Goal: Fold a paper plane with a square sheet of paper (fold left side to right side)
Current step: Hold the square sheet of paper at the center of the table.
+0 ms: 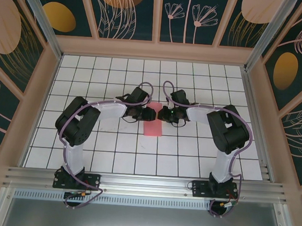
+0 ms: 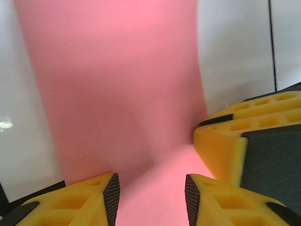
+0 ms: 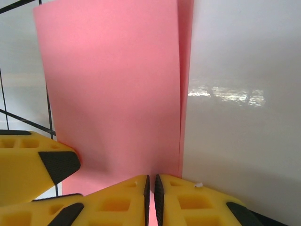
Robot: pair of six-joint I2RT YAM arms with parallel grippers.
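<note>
Square sheet of paper lies folded in half, a pink strip mid-worktop, its layers slightly offset along one long edge. Both tools meet over its middle. Right tool is still slightly open at the sheet's edge. Left tool is open, fingers over the paper, just beside right tool.

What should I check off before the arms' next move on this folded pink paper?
1. Right gripper shut on the pink sheet at its edge: not yet, still slightly open.
2. Left gripper jaws open, above the sheet: ok.
3. Folded layers' edges matched: not ok, a strip of the lower layer shows along one side.
4. Sheet flat on the table: cannot tell.
5. Grippers clear of each other: cannot tell, they sit very close.
</note>
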